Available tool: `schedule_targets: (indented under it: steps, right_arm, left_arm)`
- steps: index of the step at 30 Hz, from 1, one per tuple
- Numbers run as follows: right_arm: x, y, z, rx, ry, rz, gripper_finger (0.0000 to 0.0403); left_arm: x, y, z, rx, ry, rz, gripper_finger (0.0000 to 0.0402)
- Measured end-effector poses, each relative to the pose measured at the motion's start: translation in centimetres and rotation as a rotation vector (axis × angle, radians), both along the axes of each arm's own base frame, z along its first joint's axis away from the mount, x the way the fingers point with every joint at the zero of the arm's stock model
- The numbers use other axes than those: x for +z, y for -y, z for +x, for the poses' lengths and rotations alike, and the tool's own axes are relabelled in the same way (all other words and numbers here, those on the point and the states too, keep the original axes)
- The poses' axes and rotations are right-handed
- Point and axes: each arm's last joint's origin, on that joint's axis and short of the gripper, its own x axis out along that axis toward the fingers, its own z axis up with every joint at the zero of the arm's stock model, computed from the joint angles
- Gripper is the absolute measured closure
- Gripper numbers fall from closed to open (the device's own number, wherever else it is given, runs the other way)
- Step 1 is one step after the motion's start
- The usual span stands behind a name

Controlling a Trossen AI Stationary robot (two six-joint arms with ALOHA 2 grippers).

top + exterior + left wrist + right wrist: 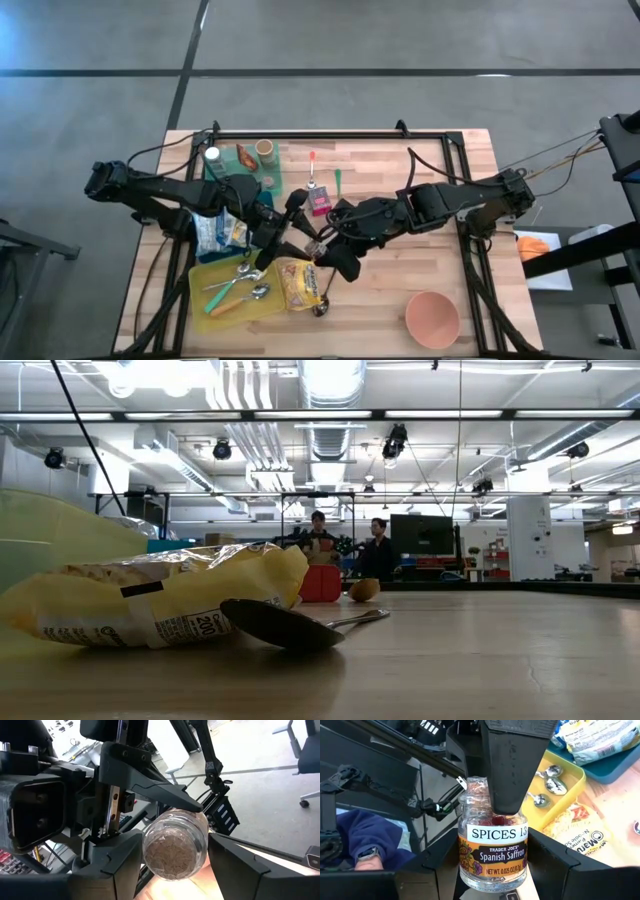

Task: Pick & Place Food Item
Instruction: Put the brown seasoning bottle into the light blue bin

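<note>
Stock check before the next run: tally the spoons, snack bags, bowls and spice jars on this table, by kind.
Spoons: 6
Snack bags: 2
Bowls: 1
Spice jars: 2
Total: 11

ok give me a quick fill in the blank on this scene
The jar in the right gripper is labelled Spanish ____.
The spoons lie in a tray coloured ____.
The pink bowl stands on the ____ arm's side of the table.
Missing words: Saffron; yellow; right.
</note>
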Motion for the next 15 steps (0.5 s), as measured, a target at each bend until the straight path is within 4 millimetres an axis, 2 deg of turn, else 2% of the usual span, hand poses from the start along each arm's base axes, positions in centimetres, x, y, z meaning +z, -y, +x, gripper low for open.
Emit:
schedule_targets:
  steps: [9, 15]
  right_arm:
    - [-1.1, -0.2, 0.6, 0.047, 0.015, 0.041, 0.0214]
    - [-1.7, -0.3, 1.0, 0.063, 0.031, 0.055, 0.021]
  left_arm:
    - [-0.2, 0.1, -0.1, -0.061, -0.022, -0.003, 0.0183]
    - [-0.4, 0.2, -0.2, -0.097, -0.041, -0.006, 0.0232]
